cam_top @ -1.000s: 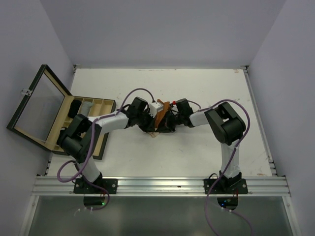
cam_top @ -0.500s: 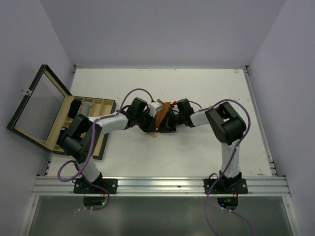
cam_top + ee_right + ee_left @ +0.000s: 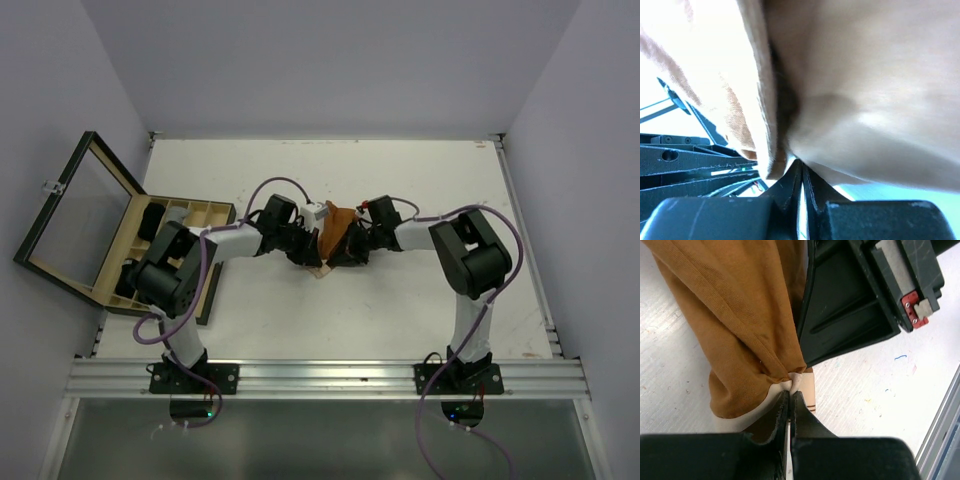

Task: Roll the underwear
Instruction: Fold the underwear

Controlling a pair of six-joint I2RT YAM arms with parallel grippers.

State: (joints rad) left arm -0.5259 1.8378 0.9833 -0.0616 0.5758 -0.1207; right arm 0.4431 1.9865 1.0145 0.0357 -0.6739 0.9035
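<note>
Where the left gripper [image 3: 790,392] bites: closed on the pale hem of the orange-brown soft knit underwear [image 3: 740,315], apparently anchoring one end for rolling.
At the right gripper [image 3: 801,167]: shut on the opposite fold, cloth bunched at its tips.
Garment: between both grippers, mid white tabletop [image 3: 420,180].

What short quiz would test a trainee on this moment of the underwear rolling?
1. True or false: the left claw and the right claw are both shut on the orange-brown underwear.
2. The glass lid of the wooden box is: A open, B closed, C detached.
3. In the top view, which side of the table holds the box?
Key: 1 true; 2 A; 3 left.
</note>
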